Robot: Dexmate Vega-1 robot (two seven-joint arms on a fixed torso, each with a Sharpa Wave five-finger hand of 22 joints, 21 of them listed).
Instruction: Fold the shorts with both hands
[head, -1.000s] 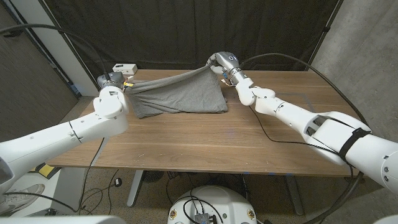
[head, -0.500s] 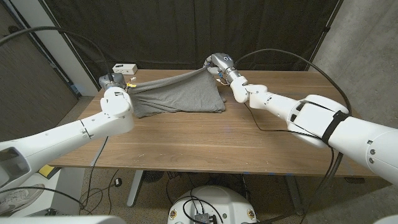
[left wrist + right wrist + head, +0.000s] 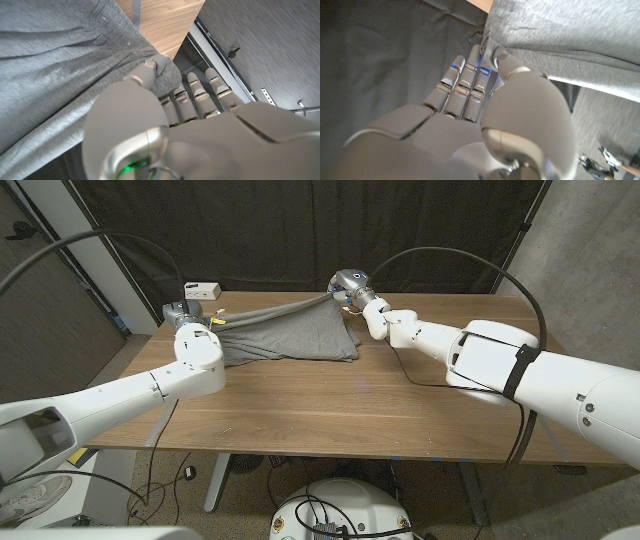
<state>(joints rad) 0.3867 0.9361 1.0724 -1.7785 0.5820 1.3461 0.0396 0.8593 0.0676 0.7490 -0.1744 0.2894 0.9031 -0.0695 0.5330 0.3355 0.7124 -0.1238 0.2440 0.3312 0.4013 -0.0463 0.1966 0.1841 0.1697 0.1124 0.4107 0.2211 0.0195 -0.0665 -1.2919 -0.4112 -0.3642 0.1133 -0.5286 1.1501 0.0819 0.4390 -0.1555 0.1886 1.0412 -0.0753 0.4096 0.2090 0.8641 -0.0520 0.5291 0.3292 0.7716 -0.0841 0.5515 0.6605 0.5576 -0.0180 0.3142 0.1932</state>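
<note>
The shorts (image 3: pixel 290 340) lie on the far part of the surface (image 3: pixel 330 405), stretched between the two robot hands. The left robot hand (image 3: pixel 178 313) holds their left end near the far left corner; the right robot hand (image 3: pixel 347 283) holds their right end at the far edge. A small box (image 3: pixel 203 290) sits behind the left robot hand.

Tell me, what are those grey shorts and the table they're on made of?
The grey shorts look like soft knit cotton jersey, matte and heathered: they drape and wrinkle between the left hand and right hand. The table looks like wood or wood veneer, with visible grain and a smooth, slightly satin finish.
</note>
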